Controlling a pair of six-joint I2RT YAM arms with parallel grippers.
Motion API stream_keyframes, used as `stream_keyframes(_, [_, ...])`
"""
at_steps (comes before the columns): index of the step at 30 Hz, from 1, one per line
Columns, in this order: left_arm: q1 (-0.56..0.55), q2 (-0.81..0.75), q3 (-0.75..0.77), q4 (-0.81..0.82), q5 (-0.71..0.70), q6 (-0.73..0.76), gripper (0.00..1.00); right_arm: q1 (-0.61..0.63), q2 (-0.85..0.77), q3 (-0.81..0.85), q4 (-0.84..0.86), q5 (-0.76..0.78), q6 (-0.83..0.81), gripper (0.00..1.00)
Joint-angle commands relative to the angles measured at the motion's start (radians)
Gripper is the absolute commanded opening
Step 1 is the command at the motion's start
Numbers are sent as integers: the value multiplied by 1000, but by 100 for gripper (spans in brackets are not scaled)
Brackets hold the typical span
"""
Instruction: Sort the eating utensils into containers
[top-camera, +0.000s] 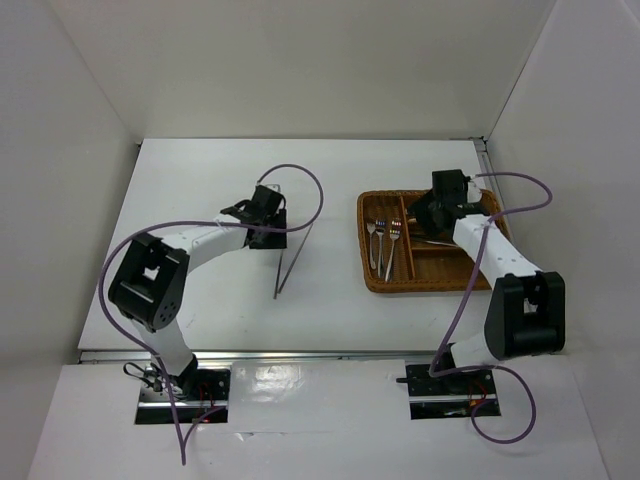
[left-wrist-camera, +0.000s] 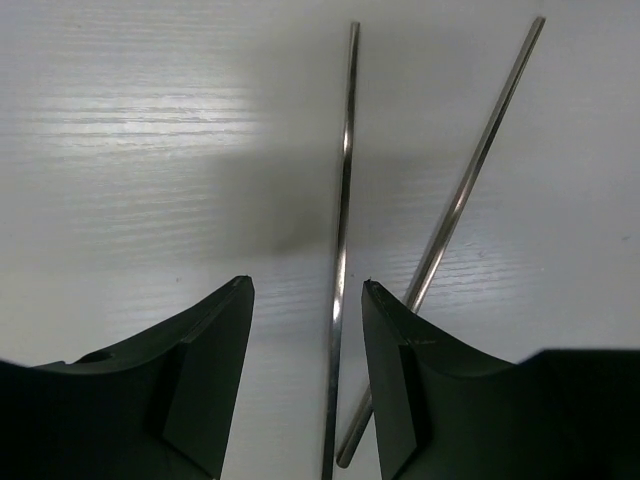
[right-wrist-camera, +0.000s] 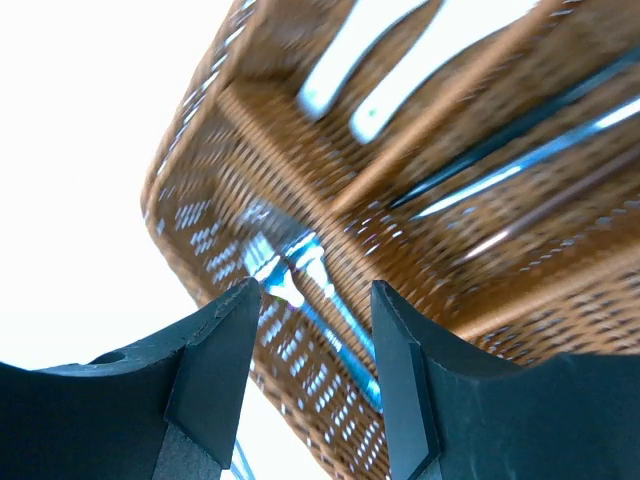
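Two thin grey metal sticks (top-camera: 293, 262) lie in a narrow V on the white table. In the left wrist view one stick (left-wrist-camera: 342, 250) runs between my open left gripper's (left-wrist-camera: 308, 285) fingers, and the other stick (left-wrist-camera: 468, 180) passes under the right finger. My left gripper (top-camera: 272, 236) is low over the sticks and holds nothing. The brown wicker tray (top-camera: 420, 284) holds silver forks (top-camera: 381, 240) in its left compartment. My right gripper (top-camera: 420, 213) hovers open and empty over the tray (right-wrist-camera: 200, 180), near the forks (right-wrist-camera: 300, 275). Sticks (right-wrist-camera: 520, 160) lie in another compartment.
White walls enclose the table on three sides. The tray stands near the right wall. Purple cables loop from both arms over the table. Pale elongated shapes, perhaps spoons (right-wrist-camera: 385, 100), lie blurred in the tray's far compartment.
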Motion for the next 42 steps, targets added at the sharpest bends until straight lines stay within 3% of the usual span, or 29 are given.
stream_keyframes(1, [-27, 27, 49, 4, -28, 38, 61, 25, -42, -19, 93, -34, -101, 56])
stream_keyframes(19, [-79, 148, 92, -118, -111, -25, 46, 36, -80, -50, 113, -72, -140, 56])
stream_keyframes(28, [-79, 210, 102, -127, -39, -25, 19, 134, -109, -59, 156, -93, -194, 56])
stream_keyframes(32, [-59, 210, 112, -127, 8, -50, 15, 220, -98, -59, 214, -93, -273, 56])
stream_keyframes(36, [-3, 92, 88, -80, 99, -103, 15, 283, -66, -48, 294, -173, -359, 56])
stream_keyframes(42, [57, -70, 126, -44, 177, -149, 15, 341, -5, -38, 456, -478, -450, 61])
